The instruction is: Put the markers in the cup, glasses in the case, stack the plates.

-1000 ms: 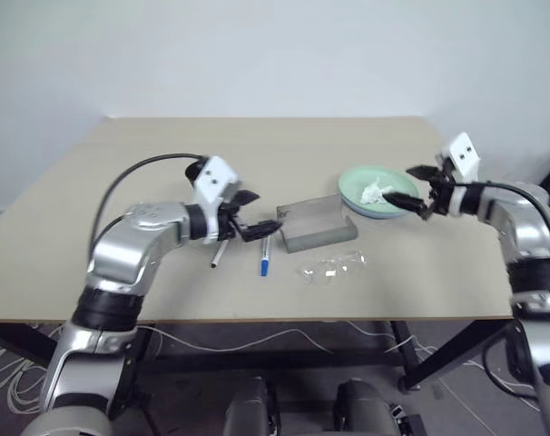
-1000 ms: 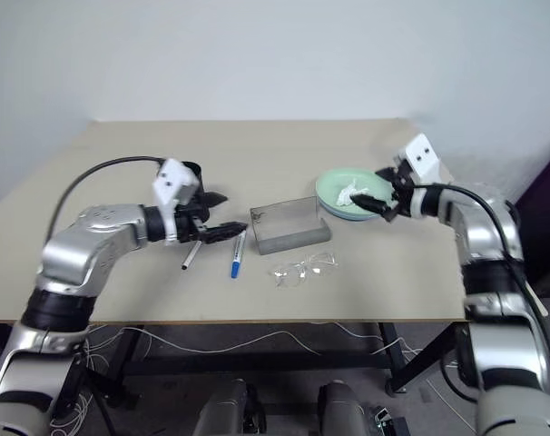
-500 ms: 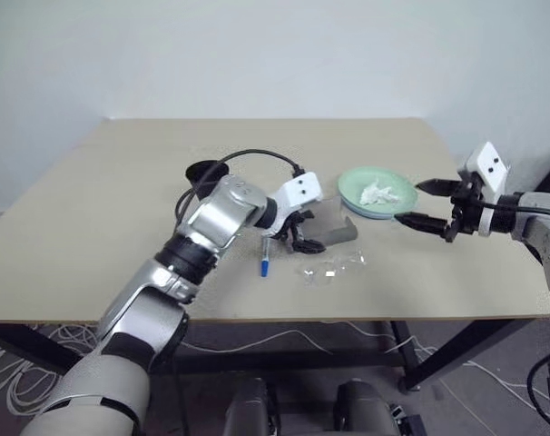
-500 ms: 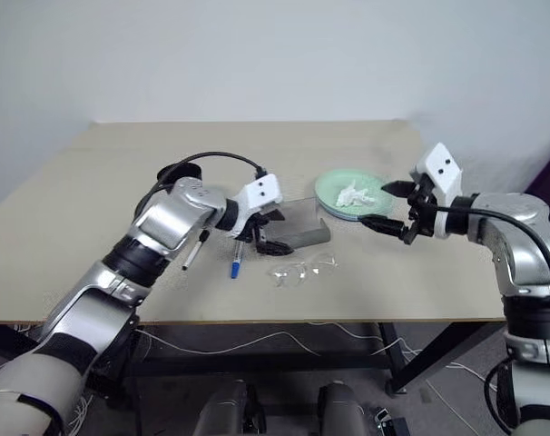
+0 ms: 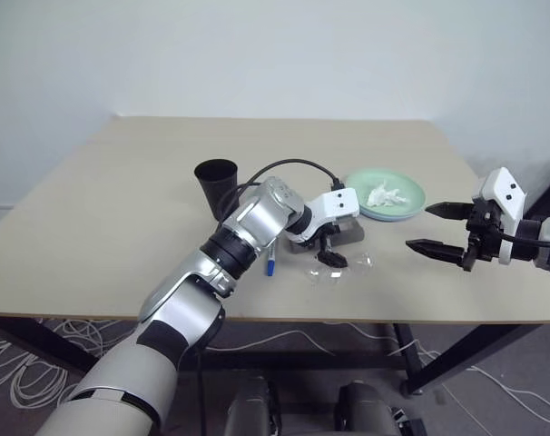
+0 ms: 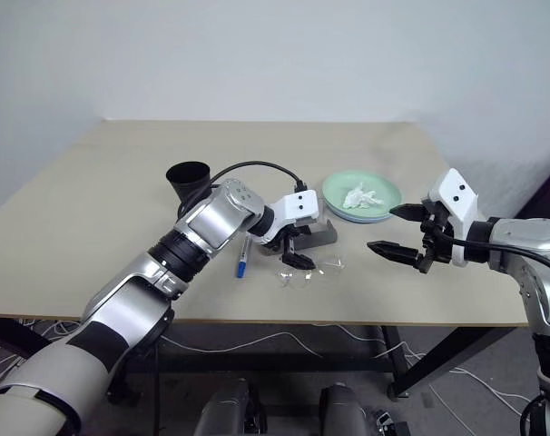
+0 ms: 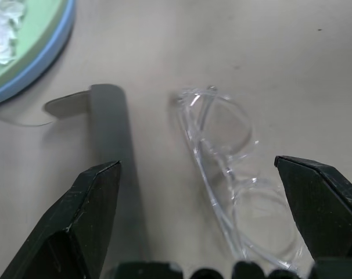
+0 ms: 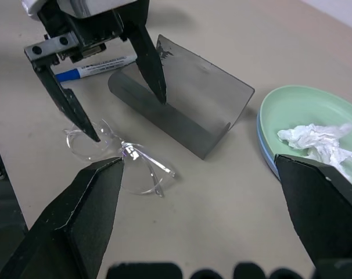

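Left gripper (image 6: 298,252) spread wide, empty, poised over glasses (image 6: 307,272) near table's front edge (image 6: 257,320). Case (image 8: 182,102) open just behind. Right gripper (image 6: 404,231) agape, empty, over bare tabletop right of glasses. Green plate (image 6: 384,193) on blue one, behind.

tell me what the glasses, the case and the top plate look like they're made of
Glasses: clear plastic by the look, frame and lenses see-through, with glossy glints along the rims.
Case: grey, translucent, probably hard plastic; its open lid looks thin and see-through, with a slight sheen.
Top plate: pale mint green, probably plastic, smooth with a soft sheen, resting on a blue plate whose edge shows beneath it.
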Tool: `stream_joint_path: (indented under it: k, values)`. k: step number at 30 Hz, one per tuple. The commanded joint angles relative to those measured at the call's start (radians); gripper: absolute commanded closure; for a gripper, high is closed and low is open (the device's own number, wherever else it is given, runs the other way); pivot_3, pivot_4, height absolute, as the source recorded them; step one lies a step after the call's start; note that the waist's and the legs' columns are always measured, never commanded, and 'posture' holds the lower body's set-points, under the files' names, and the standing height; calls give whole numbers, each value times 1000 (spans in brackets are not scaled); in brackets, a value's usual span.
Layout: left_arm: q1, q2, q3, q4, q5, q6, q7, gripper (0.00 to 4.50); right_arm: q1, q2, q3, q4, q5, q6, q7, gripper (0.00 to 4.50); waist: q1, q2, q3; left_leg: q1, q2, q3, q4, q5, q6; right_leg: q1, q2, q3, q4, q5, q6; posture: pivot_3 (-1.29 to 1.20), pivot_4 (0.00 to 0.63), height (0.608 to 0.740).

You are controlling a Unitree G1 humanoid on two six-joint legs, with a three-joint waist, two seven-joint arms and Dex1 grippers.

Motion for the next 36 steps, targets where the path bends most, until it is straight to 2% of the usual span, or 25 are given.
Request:
stream_joint_path:
  k: [1, 6, 9, 17, 28, 36]
  values:
    - [-37, -23, 2, 11, 28, -26, -4, 0, 2, -19, -50, -48, 29, 12, -25, 14, 0, 0, 0, 0, 0, 0, 0, 0, 0, 0, 0, 0, 0, 0, 0, 0, 0, 639]
    - [-30, -62, 8, 53, 51, -44, 10, 0, 25, -21, -62, -71, 46, 24, -45, 14, 0, 0, 0, 0, 0, -1, 1, 0, 1, 1, 0, -1, 0, 0, 0, 0, 0, 639]
    - [-24, -78, 8, 71, 64, -51, 15, 585, 33, -20, -60, -79, 54, 28, -57, 0, 0, 0, 0, 0, 0, -2, 1, 0, 0, 1, 0, -1, 0, 0, 0, 0, 0, 639]
    - [-25, -71, -2, 95, 99, -77, -15, 3283, 35, -23, -55, -80, 70, 38, -75, 0, 0, -1, 0, 0, 0, -3, 1, 0, 0, 2, 0, -2, 0, 0, 0, 0, 0, 639]
    - [-30, -32, -15, 93, 143, -154, -81, 3283, 15, -18, -30, -57, 65, 27, -83, 0, 0, 0, 0, 0, 0, -4, 1, 0, 0, 2, 0, -3, 0, 0, 0, 0, 0, 639]
    - [-18, -41, -11, 107, 163, -158, -86, 3283, 4, -15, -21, -52, 62, 24, -88, 0, 0, 0, 0, 0, 0, -4, 1, 0, 0, 2, 0, -3, 0, 0, 0, 0, 0, 639]
